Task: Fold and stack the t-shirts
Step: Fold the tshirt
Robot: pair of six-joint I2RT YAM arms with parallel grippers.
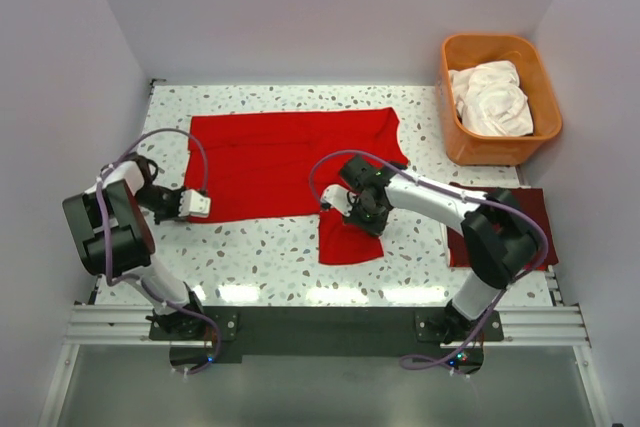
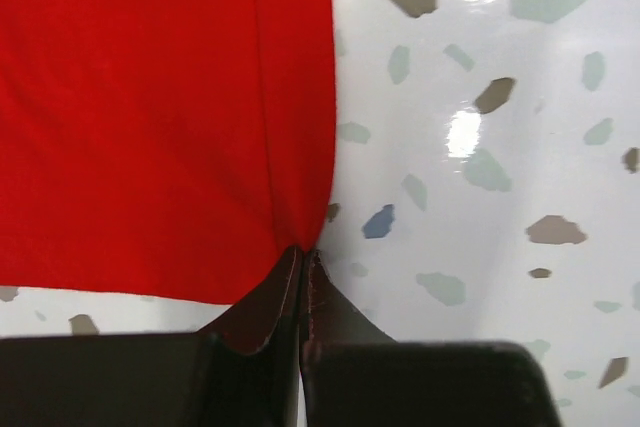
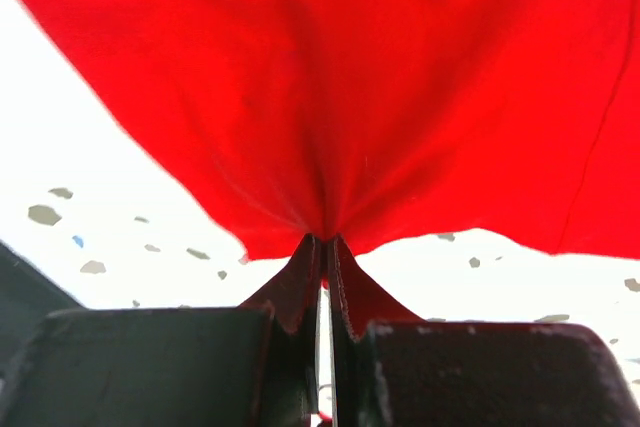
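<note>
Red t-shirt (image 1: 270,162) is spread mostly flat mid-table (image 1: 260,252): bright plain cloth, with one flap hanging toward the near edge. Left gripper (image 2: 303,259) is pinched tight on its near-left hem corner, and the cloth puckers at the tips. Right gripper (image 3: 326,242) is clamped on the near flap, with fabric fanning out in folds. Maroon t-shirt (image 1: 530,209) lies flat at the right edge, under the right arm. White t-shirts (image 1: 490,97) sit crumpled in the orange tub (image 1: 455,142) at the far right.

We had an orange tub (image 1: 452,117) in the far right corner of the desk (image 1: 260,247); desk top was white terrazzo, grey-brown speckles, glossy. Plain pale walls (image 1: 60,67).
</note>
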